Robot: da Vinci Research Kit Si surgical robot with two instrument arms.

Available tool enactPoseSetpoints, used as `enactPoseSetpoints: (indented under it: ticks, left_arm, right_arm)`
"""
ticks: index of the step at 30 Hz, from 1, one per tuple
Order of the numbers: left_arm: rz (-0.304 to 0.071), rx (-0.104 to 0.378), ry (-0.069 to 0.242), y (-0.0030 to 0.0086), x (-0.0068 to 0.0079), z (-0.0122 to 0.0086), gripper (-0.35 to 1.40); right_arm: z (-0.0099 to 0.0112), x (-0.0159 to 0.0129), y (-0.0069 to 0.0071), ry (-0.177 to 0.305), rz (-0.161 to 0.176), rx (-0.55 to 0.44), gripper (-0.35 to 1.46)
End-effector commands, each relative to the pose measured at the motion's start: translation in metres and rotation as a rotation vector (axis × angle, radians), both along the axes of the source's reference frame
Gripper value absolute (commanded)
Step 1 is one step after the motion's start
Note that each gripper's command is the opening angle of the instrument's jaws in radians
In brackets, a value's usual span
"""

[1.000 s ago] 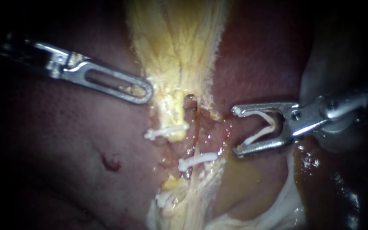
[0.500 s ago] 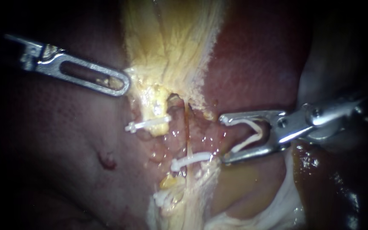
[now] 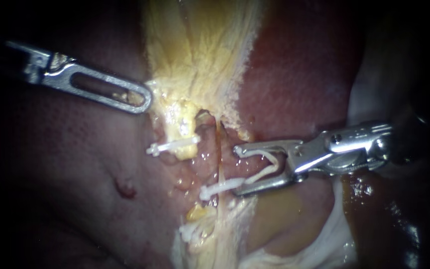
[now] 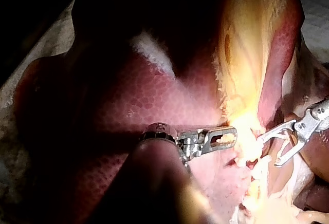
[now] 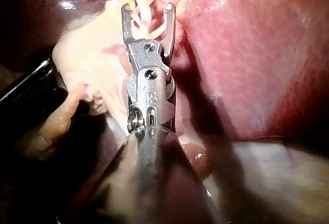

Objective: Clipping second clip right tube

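Note:
My right instrument (image 3: 238, 170) comes in from the right, its jaws spread wide around an open white clip (image 3: 269, 163). Its tips stand just right of the thin right tube (image 3: 219, 149), above a closed white clip (image 3: 222, 187) on that tube. The left tube (image 3: 182, 132) carries its own clip (image 3: 172, 145). A third clip (image 3: 195, 231) lies lower down. My left instrument (image 3: 144, 98), a slotted jaw pair, is shut on the edge of the yellow gallbladder tissue (image 3: 200, 50) and holds it to the left. The right wrist view shows the loaded clip (image 5: 146, 21) between the jaws (image 5: 148, 13).
Dark red liver (image 3: 299, 74) lies on both sides of the gallbladder, with a small red spot (image 3: 124, 188) on its left part. Pale wet tissue (image 3: 334, 234) lies under my right instrument. In the left wrist view both instruments (image 4: 229, 137) (image 4: 277, 147) meet at the yellow tissue.
My right instrument has moved left with its open clip, close up to the right tube. My left instrument drew the yellow tissue and left tube leftward a second ago, then held still.

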State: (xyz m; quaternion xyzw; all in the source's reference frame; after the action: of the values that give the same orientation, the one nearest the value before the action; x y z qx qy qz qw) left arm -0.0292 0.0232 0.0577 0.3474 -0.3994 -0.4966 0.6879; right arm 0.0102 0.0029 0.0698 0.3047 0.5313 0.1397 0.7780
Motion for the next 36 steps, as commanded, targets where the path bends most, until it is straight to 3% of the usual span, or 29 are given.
enactPoseSetpoints:
  ticks: [1,19,22,36]
  left_arm:
    - [0.0,0.0,0.0,0.0,0.0,0.0,-0.35]
    - [0.0,-0.001,0.001,-0.0001,0.0,0.0001,-0.35]
    - [0.0,-0.001,0.001,-0.0001,0.0,0.0001,-0.35]
    - [0.0,-0.001,0.001,-0.0001,0.0,0.0001,-0.35]
  right_arm:
    - [0.0003,0.0003,-0.0001,0.01,0.003,0.01,0.49]
    - [0.0022,0.004,-0.0011,0.127,0.024,0.208,0.49]
    - [0.0023,0.0044,-0.0013,0.131,0.011,0.218,0.49]
    - [0.0021,0.005,-0.0017,0.156,0.022,0.26,0.48]
